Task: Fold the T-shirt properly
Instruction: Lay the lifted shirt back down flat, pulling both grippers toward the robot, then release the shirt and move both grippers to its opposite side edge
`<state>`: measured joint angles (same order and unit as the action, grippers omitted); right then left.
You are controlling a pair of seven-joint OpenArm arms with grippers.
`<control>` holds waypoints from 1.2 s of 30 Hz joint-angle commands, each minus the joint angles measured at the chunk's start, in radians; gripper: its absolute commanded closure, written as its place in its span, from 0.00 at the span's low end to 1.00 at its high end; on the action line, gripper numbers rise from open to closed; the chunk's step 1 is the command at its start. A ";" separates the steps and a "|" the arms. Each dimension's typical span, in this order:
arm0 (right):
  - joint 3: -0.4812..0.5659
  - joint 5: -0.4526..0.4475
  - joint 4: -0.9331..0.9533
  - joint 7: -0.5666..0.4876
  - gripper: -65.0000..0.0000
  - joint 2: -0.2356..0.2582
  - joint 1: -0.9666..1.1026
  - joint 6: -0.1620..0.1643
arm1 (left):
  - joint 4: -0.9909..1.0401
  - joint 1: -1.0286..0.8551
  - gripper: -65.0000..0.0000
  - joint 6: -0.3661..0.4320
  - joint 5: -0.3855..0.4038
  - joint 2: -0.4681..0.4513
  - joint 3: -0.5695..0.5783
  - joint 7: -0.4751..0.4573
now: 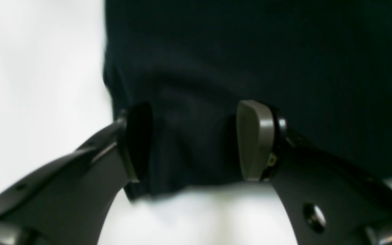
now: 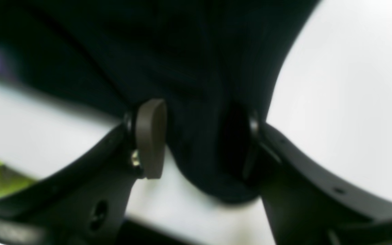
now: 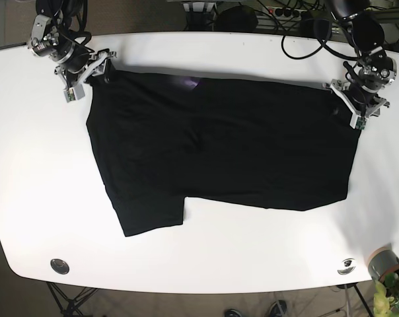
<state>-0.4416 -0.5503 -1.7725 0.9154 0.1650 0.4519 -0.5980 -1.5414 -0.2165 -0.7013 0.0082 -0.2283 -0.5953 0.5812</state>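
1. The T-shirt (image 3: 219,148) is black and lies spread flat across the middle of the white tabletop (image 3: 206,251), its long upper edge stretched between my two sets of jaws.
2. One short sleeve sticks out along the shirt's lower edge, on the side nearer my right jaws; the rest of that edge runs fairly straight toward my left side.
3. My left jaws (image 1: 196,141) sit at a corner of the shirt. In the left wrist view they stand apart with a band of dark cloth lying between the two pads (image 1: 255,139). The hem runs just under the pad tips, and white tabletop shows beyond it.
4. The pads are not pressed together, and I cannot tell whether they are actually pinching the cloth or only straddling it.
5. My right jaws (image 2: 201,139) sit at the opposite upper corner. In the right wrist view a rounded bunch of black fabric hangs down between the pads, touching the dark pad on one side, with a sliver of tabletop visible beside the grey pad (image 2: 150,137).
6. Here too the gap is wide and the view is blurred, so I cannot tell whether the grip is closed.
7. Well away from both jaws, at the tabletop's near edge, are two round metal discs and a grey plant pot (image 3: 383,263).
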 commanded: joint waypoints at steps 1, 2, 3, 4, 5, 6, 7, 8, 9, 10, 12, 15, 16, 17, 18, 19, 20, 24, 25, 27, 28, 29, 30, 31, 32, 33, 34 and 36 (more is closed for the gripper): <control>-0.006 -0.009 -0.013 -0.017 0.58 0.011 0.021 -0.006 | -0.018 -0.013 0.44 0.003 0.014 -0.026 -0.005 -0.020; -0.006 -0.009 -0.005 -0.017 0.58 0.011 0.029 -0.006 | -0.018 -0.022 0.44 0.003 0.014 -0.026 -0.005 -0.020; -0.006 -0.014 0.003 -0.017 0.58 0.011 0.038 -0.007 | -0.018 -0.033 0.44 0.003 0.014 -0.026 -0.005 -0.020; -0.006 -0.012 0.006 -0.017 0.58 0.011 0.043 -0.007 | -0.018 -0.045 0.44 0.003 0.014 -0.026 -0.005 -0.020; -0.007 -0.009 0.007 -0.017 0.58 0.011 0.048 -0.007 | -0.018 -0.057 0.44 0.003 0.014 -0.026 -0.005 -0.020; -0.009 -0.009 0.009 -0.017 0.58 0.011 0.049 -0.007 | -0.018 -0.074 0.44 0.003 0.016 -0.026 -0.005 -0.022; -0.010 -0.009 0.009 -0.017 0.58 0.011 0.052 -0.007 | -0.018 -0.085 0.44 0.003 0.016 -0.026 -0.005 -0.022; -0.010 -0.009 0.009 -0.017 0.58 0.012 0.057 -0.007 | -0.018 -0.091 0.44 0.003 0.016 -0.026 -0.005 -0.022; -0.012 -0.009 0.009 -0.017 0.58 0.017 0.063 -0.007 | -0.018 -0.100 0.44 0.003 0.016 -0.026 -0.005 -0.022; -0.012 -0.009 0.006 -0.017 0.58 0.018 0.069 -0.007 | -0.018 -0.105 0.44 0.003 0.016 -0.026 -0.005 -0.022; -0.012 -0.009 0.000 -0.017 0.58 0.021 0.077 -0.007 | -0.018 -0.119 0.44 0.003 0.016 -0.026 -0.005 -0.022; -0.012 -0.007 -0.013 -0.017 0.58 0.035 0.097 -0.007 | -0.017 -0.131 0.44 0.003 0.014 -0.026 -0.005 -0.022; -0.012 -0.007 -0.016 -0.017 0.61 0.038 0.106 -0.007 | -0.017 -0.136 0.44 0.003 0.014 -0.026 -0.005 -0.022; -0.012 -0.007 -0.017 -0.017 0.65 0.038 0.109 -0.007 | -0.017 -0.140 0.44 0.003 0.014 -0.026 -0.007 -0.020; -0.012 -0.009 -0.017 -0.017 0.70 0.038 0.112 -0.007 | -0.020 -0.149 0.44 0.003 0.014 -0.026 -0.008 -0.019; -0.012 -0.009 -0.017 -0.017 0.75 0.038 0.114 -0.007 | -0.024 -0.159 0.44 0.003 0.014 -0.026 -0.015 -0.019; -0.012 -0.009 -0.017 -0.017 0.79 0.040 0.114 -0.007 | -0.029 -0.168 0.44 0.003 0.014 -0.026 -0.024 -0.019; -0.012 -0.009 -0.017 -0.015 0.81 0.041 0.133 -0.007 | -0.057 -0.192 0.44 0.003 0.016 -0.023 -0.053 -0.016; -0.012 -0.009 -0.019 -0.015 0.79 0.043 0.138 -0.007 | -0.066 -0.202 0.44 0.003 0.016 -0.023 -0.059 -0.016; -0.013 -0.007 -0.037 -0.015 0.72 0.043 0.144 -0.007 | -0.083 -0.217 0.44 0.003 0.014 -0.023 -0.074 -0.016; -0.013 -0.007 -0.045 -0.015 0.70 0.043 0.147 -0.007 | -0.089 -0.220 0.44 0.003 0.014 -0.023 -0.079 -0.016; -0.013 -0.009 -0.059 -0.015 0.66 0.043 0.149 -0.007 | -0.095 -0.220 0.44 0.003 0.014 -0.023 -0.084 -0.016; -0.013 -0.009 -0.074 -0.015 0.62 0.043 0.152 -0.007 | -0.100 -0.220 0.43 0.003 0.014 -0.023 -0.088 -0.016; -0.013 -0.009 -0.089 -0.015 0.59 0.043 0.157 -0.007 | -0.107 -0.220 0.43 0.003 0.014 -0.023 -0.093 -0.016; -0.013 -0.009 -0.105 -0.015 0.55 0.043 0.160 -0.007 | -0.118 -0.220 0.43 0.003 0.014 -0.023 -0.099 -0.016; -0.013 -0.009 -0.120 -0.015 0.52 0.043 0.160 -0.007 | -0.135 -0.219 0.43 0.003 0.014 -0.023 -0.104 -0.016; -0.013 -0.009 -0.132 -0.015 0.50 0.043 0.158 -0.004 | -0.149 -0.215 0.43 0.003 0.014 -0.021 -0.108 -0.016; -0.012 -0.009 -0.157 -0.015 0.43 0.043 0.149 0.000 | -0.193 -0.211 0.43 0.003 0.016 -0.012 -0.113 -0.016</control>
<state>-0.4500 -0.5484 -1.8988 0.9165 0.1970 0.6044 -0.5991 -1.6947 -0.4328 -0.7048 0.0154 -0.2317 -0.7010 0.5850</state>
